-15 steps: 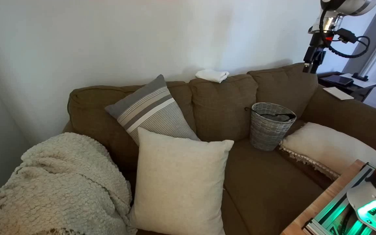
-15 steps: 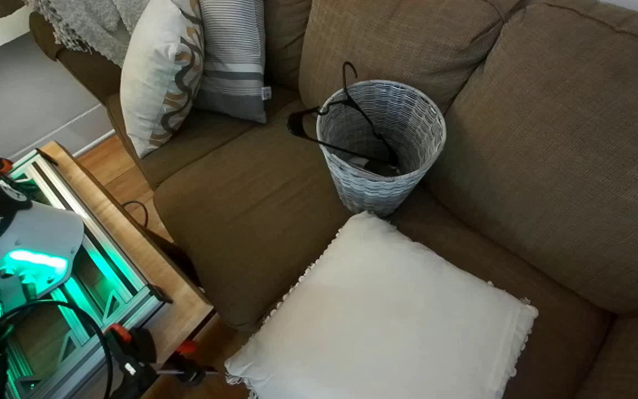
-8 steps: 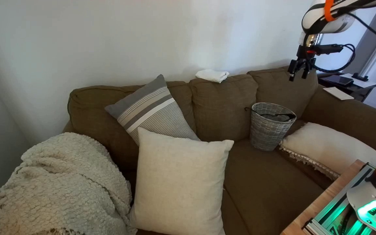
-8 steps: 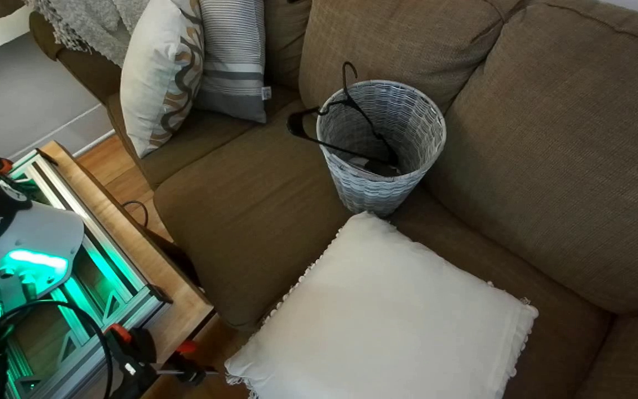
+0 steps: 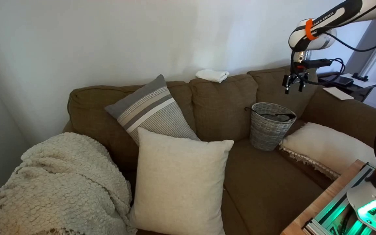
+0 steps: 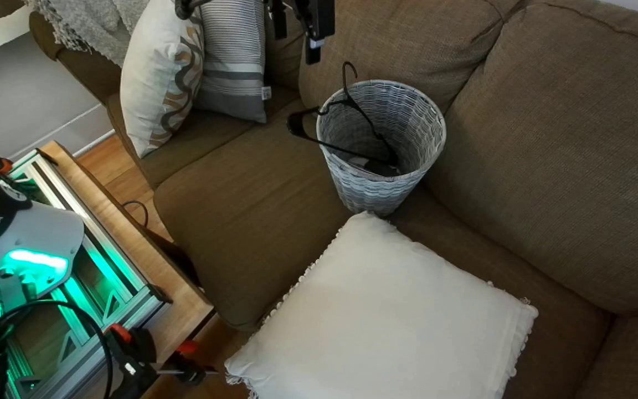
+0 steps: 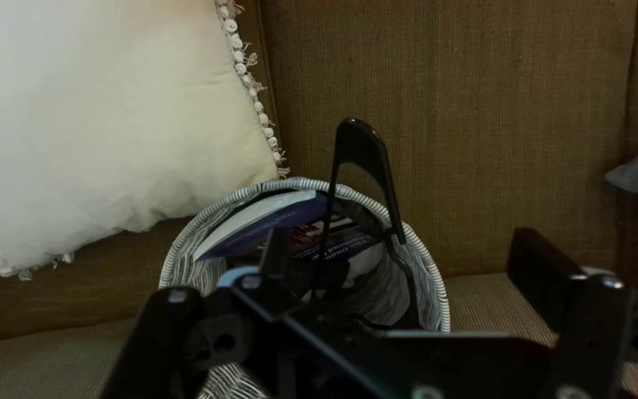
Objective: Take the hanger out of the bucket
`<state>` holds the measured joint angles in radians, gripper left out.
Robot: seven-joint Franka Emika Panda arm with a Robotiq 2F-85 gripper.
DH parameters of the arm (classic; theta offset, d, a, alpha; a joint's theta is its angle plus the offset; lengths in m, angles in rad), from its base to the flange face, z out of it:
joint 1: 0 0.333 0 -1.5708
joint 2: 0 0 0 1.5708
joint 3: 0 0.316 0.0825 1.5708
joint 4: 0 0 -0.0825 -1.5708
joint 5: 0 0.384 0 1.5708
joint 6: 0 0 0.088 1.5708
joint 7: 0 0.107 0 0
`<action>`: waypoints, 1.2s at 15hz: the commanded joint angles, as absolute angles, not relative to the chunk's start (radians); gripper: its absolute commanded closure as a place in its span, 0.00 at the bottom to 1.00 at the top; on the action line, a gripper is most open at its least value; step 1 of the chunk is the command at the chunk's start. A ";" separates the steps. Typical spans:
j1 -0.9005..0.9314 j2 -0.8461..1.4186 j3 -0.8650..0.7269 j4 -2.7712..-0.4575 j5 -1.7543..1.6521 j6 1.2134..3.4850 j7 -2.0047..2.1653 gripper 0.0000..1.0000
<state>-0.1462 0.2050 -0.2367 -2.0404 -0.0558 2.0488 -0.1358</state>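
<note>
The dark hanger (image 6: 355, 105) leans in the grey woven bucket (image 6: 371, 191), hook up, with one black end sticking out past the rim. In an exterior view the hanger (image 5: 268, 114) crosses the mouth of the bucket (image 5: 266, 133) on the sofa seat. My gripper (image 5: 294, 90) is open and empty, above the bucket; it also shows at the top of an exterior view (image 6: 297, 45), apart from the hanger's hook. In the wrist view my gripper (image 7: 405, 255) has its fingers wide apart; it hides part of the bucket (image 7: 297, 184) and the hanger's (image 7: 359, 145) lower part.
A purple printed item (image 7: 297, 221) lies inside the bucket. A fringed white pillow (image 6: 391, 310) lies right beside it. The sofa back (image 5: 224, 111) rises behind, with a folded white cloth (image 5: 212, 75) on top. More cushions (image 5: 180, 182) stand further along the sofa.
My gripper has moved down and to the left in an exterior view, toward the bucket, and has come in at the top of an exterior view. The hanger and bucket have not moved.
</note>
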 commanded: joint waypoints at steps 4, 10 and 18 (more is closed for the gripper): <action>-0.181 0.346 -0.207 -1.986 -0.030 2.224 -0.079 0.00; -0.205 0.526 -0.151 -1.890 0.041 2.171 -0.107 0.04; -0.192 0.607 -0.154 -1.788 -0.004 1.922 -0.079 0.65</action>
<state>-0.1787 0.5723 -0.1642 -1.8458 0.0157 2.0272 -0.0811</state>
